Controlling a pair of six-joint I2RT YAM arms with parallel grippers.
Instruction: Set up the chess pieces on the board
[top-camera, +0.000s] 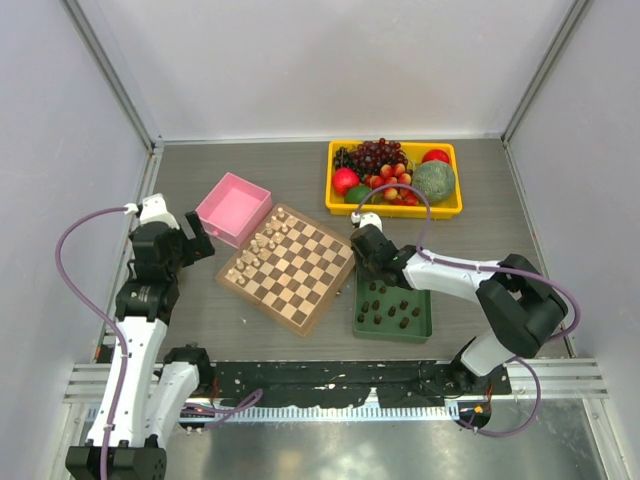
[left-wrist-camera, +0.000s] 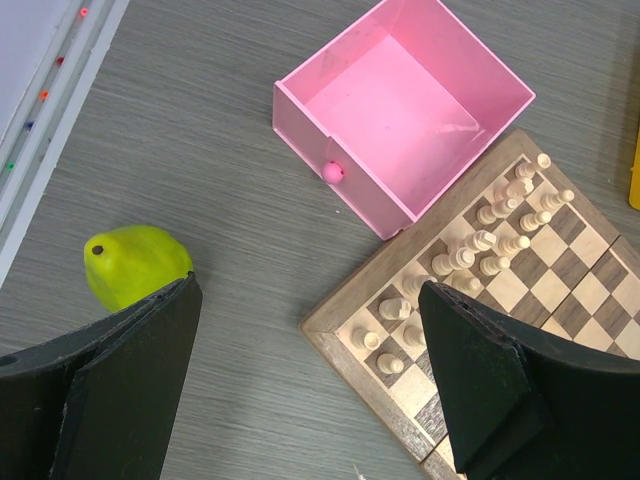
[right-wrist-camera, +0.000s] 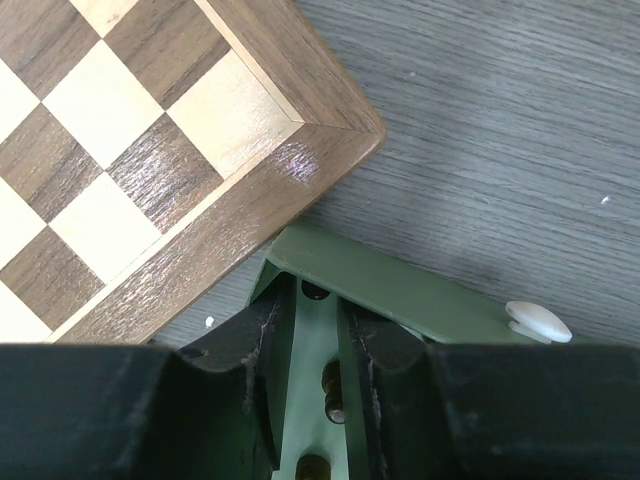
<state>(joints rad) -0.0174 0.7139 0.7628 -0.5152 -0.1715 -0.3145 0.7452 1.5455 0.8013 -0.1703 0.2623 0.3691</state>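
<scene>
box (top-camera: 232, 208) behind-left of board (top-camera: 300, 275) | tray (top-camera: 392, 336) right of board | chess pieces (top-camera: 390, 308) in tray

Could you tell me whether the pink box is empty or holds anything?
Empty: the pink box shows only its bare floor in the left wrist view and from above.

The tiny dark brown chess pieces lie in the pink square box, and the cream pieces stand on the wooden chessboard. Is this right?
One thing is wrong: the dark brown chess pieces lie in the green square tray, as the top external view shows. The cream pieces do stand on the wooden chessboard.
</scene>
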